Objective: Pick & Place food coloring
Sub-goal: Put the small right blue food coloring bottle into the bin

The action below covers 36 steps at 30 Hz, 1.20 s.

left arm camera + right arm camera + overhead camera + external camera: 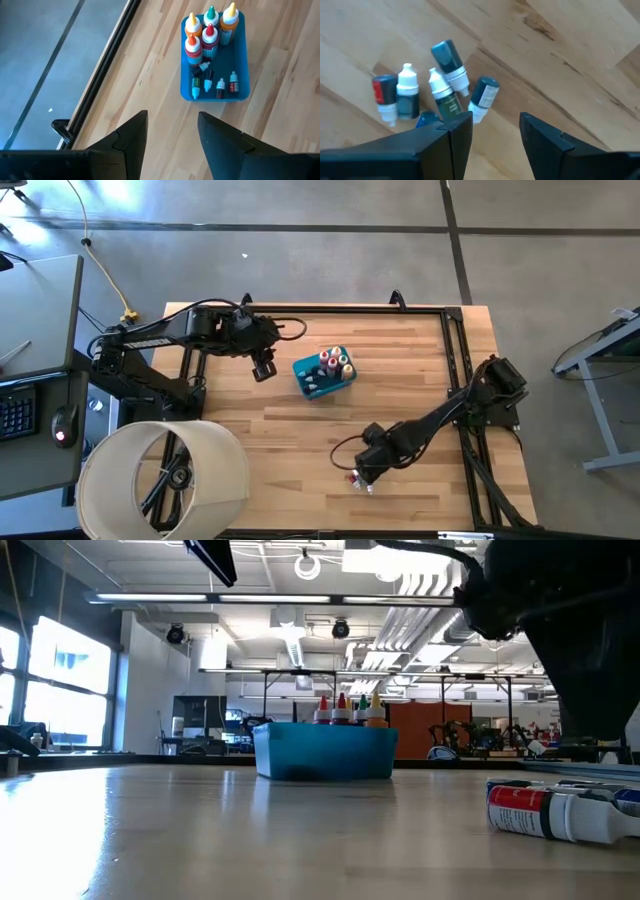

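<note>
Several small vials (437,90) of food coloring lie loose on the wooden table (300,450), well apart from the blue tub (322,375) on its near-edge side, and they sit directly under the right gripper (362,477). In the right wrist view the gripper's two dark fingers (451,135) stand parted with nothing between them, and the cluster lies just ahead of one fingertip rather than centred in the gap: a dark-bodied vial (450,60) with a pale cap, a green-labelled one (445,100), a blue-labelled one (482,95), a white-capped dark one (407,95) and a red-labelled one (384,95). They point different ways, fanned out and partly touching, so no single long axis lines up squarely across the jaws; the blue-labelled vial is the closest to the gap. The left gripper (263,368) hovers just beside the tub on the side away from the loose vials, its fingers (131,137) likewise spread and empty. The tub already holds upright squeeze bottles (207,27) and a few small vials. Judging by this, the right arm is far the nearer to the loose vials, and it would need to shift sideways toward them and turn its wrist to straddle one.
</note>
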{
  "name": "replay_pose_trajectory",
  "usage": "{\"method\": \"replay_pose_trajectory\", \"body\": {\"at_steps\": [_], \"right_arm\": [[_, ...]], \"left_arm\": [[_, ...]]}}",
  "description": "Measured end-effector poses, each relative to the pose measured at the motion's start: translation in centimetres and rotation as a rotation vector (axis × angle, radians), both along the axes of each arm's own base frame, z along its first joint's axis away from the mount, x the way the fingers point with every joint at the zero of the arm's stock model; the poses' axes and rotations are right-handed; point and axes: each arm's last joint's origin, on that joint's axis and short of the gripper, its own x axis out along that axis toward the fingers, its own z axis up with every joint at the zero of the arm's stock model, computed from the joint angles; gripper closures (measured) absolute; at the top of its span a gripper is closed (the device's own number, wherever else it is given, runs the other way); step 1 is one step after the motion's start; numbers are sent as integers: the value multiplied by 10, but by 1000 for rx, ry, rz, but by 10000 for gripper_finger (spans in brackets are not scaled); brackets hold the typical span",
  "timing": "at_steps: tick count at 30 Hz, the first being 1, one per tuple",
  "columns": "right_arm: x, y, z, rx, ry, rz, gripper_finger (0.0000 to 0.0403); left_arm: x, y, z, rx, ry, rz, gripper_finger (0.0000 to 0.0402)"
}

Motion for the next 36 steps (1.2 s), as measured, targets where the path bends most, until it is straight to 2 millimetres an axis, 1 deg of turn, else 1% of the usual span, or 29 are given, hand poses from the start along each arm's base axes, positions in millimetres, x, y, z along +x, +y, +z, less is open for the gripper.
{"method": "replay_pose_trajectory", "body": {"at_steps": [5,9,14,19,22,27,31,36], "right_arm": [[2,-8,-9,1,-8,-23,247],[3,-11,-19,54,-24,3,247],[-2,-13,-34,108,-11,-1,247],[-5,-15,-47,134,-56,-2,247],[-7,-18,-51,139,-64,-3,247],[-12,-20,-58,117,-52,108,247],[-13,-21,-58,103,-52,147,247],[-13,-21,-59,85,-57,153,263]], "left_arm": [[1,0,0,-12,-14,-8,232],[2,-1,0,-29,-19,-19,232],[2,-1,1,-20,-14,-32,232],[2,-1,1,-14,-12,-35,232],[2,-1,1,-12,-10,-39,232],[2,-1,1,-10,-9,-40,232],[2,-1,1,-10,-10,-39,232],[2,-1,1,-8,-13,-38,232]]}}
